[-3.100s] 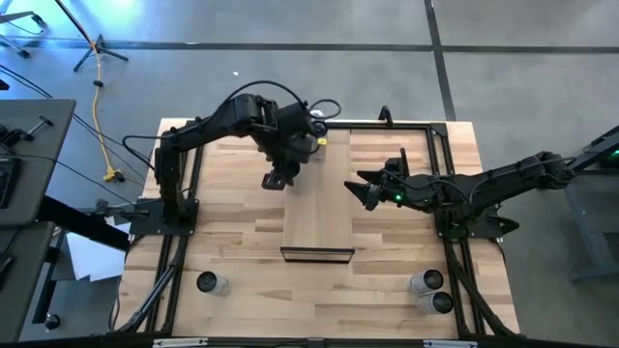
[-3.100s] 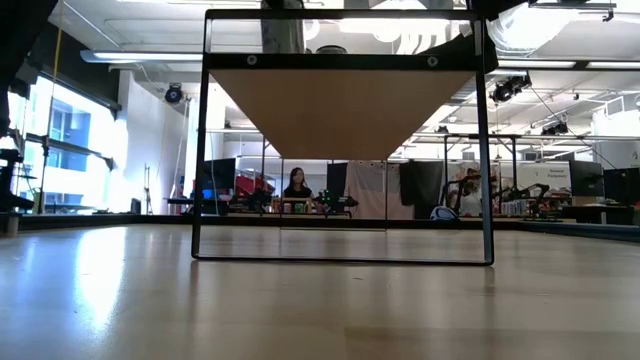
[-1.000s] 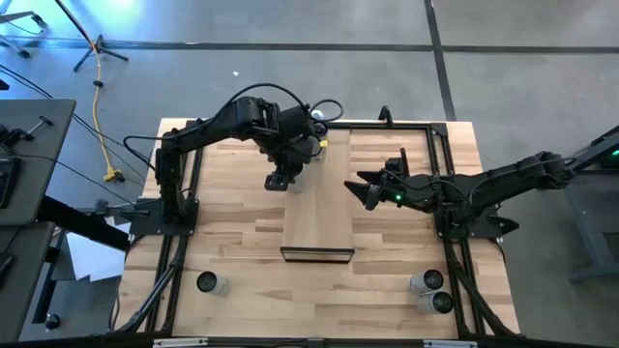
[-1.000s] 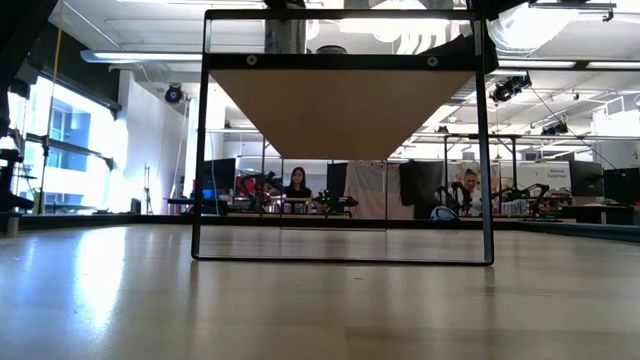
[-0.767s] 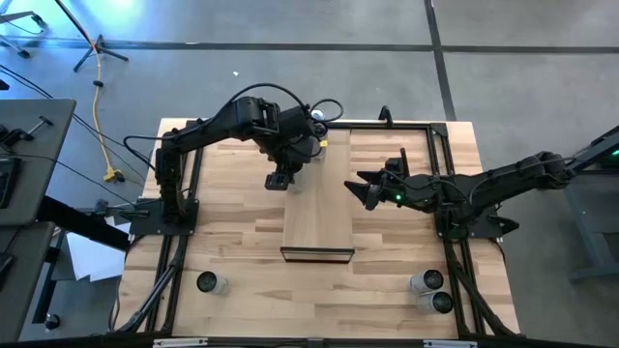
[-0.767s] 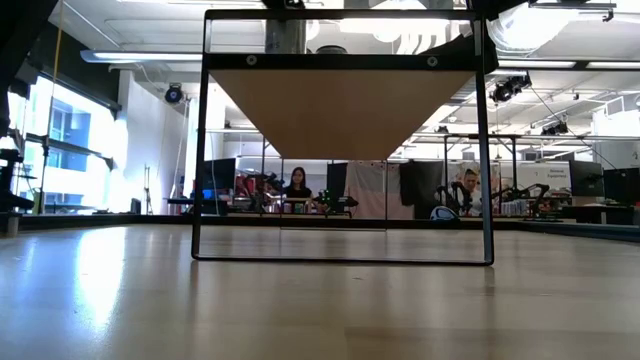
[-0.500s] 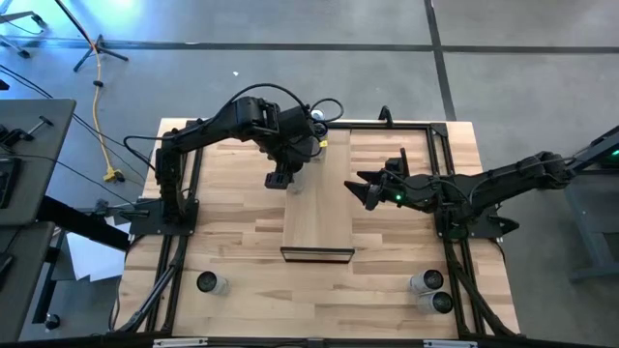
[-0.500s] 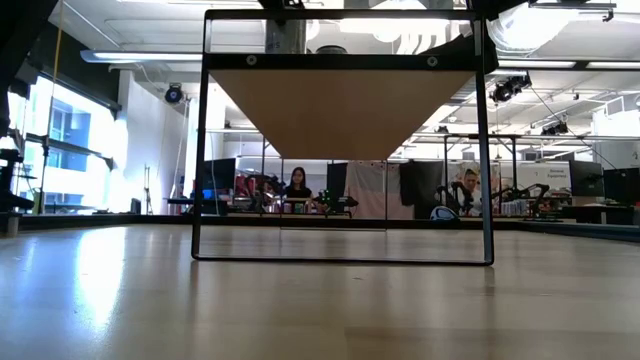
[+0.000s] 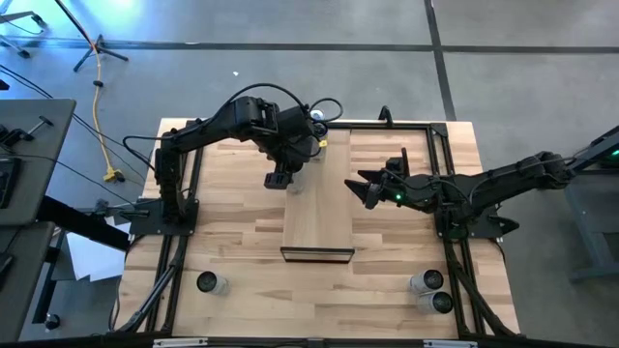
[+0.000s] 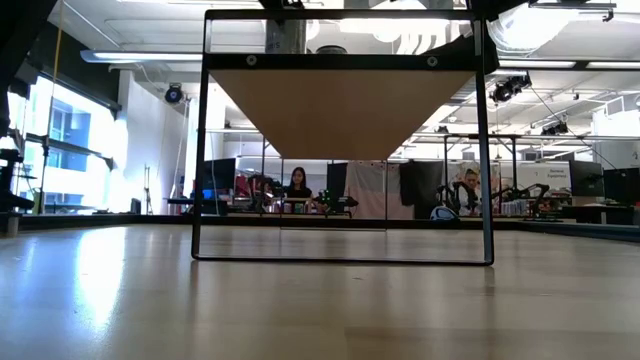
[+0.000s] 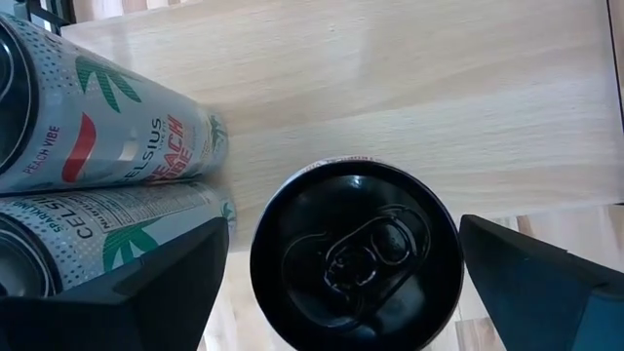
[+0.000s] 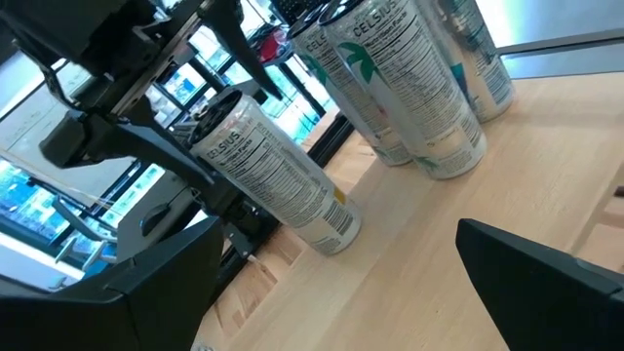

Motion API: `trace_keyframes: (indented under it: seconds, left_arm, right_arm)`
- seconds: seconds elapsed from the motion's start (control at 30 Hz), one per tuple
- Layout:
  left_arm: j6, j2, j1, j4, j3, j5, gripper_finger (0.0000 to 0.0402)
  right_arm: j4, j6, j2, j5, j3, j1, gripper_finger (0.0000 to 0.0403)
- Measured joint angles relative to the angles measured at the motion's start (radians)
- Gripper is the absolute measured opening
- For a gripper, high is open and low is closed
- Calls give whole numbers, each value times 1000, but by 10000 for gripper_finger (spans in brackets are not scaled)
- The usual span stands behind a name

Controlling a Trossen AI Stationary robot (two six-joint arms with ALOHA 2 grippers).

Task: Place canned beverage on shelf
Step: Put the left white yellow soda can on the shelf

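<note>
One slim can stands upright on the shelf, the left gripper spread open around it, not clamping; right gripper waits open beside the shelf. Smooth, rigid, tall, likely tippy; I'd grip mid-wall.

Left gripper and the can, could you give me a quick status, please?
Left gripper open around can. Can upright on shelf. Right gripper open, waiting beside shelf.

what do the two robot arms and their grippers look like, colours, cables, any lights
Both arms are dark, nearly black, jointed links on black frame posts. The left arm carries looping black cables and a small yellow tag near its wrist. The right arm shows a small green light close to its gripper. The left gripper's fingers are broad, matte, charcoal wedges.
</note>
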Motion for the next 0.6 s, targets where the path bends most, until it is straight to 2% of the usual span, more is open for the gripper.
trace_keyframes:
  seconds: [0.3, 0.6]
  left_arm:
    - [51, 0, -5, 5, 0, 0, 376]
    - [7, 0, -5, 66, 0, 0, 376]
  right_arm:
    - [0, 0, 0, 13, 0, 0, 397]
    - [0, 0, 0, 13, 0, 0, 397]
